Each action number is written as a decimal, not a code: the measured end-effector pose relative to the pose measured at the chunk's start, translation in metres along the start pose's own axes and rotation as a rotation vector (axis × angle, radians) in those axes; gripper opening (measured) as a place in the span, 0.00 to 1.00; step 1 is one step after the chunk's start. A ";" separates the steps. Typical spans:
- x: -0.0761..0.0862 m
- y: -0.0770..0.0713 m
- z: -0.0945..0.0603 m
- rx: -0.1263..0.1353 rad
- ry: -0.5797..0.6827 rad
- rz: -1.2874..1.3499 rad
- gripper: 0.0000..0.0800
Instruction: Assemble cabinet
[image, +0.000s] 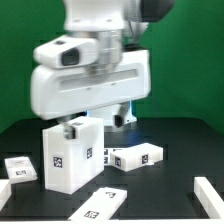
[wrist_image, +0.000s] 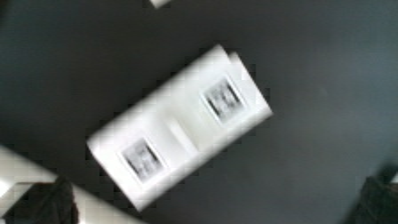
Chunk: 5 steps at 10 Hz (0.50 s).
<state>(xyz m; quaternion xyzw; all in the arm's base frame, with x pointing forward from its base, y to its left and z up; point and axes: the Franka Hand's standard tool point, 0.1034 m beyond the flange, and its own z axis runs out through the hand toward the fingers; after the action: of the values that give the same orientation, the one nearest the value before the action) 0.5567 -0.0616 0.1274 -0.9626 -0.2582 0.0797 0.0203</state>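
One end effector (image: 78, 124), opened wide, holding nothing, hovering over the upright cabinet box (image: 70, 160)

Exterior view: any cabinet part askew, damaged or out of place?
Nothing looks damaged. The white plastic tagged cabinet box stands upright; flat white tagged panels lie loose around it at mixed angles, as unassembled parts would.

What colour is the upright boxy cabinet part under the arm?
White plastic box with black-and-white square tags; clearest in the exterior view.
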 end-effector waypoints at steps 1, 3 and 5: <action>0.008 -0.004 -0.002 -0.010 0.012 -0.013 1.00; 0.009 -0.006 -0.001 -0.009 0.012 -0.021 1.00; 0.009 -0.006 -0.001 -0.008 0.009 0.001 1.00</action>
<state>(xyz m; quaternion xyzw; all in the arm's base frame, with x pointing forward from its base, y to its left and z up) 0.5611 -0.0522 0.1272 -0.9631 -0.2580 0.0746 0.0178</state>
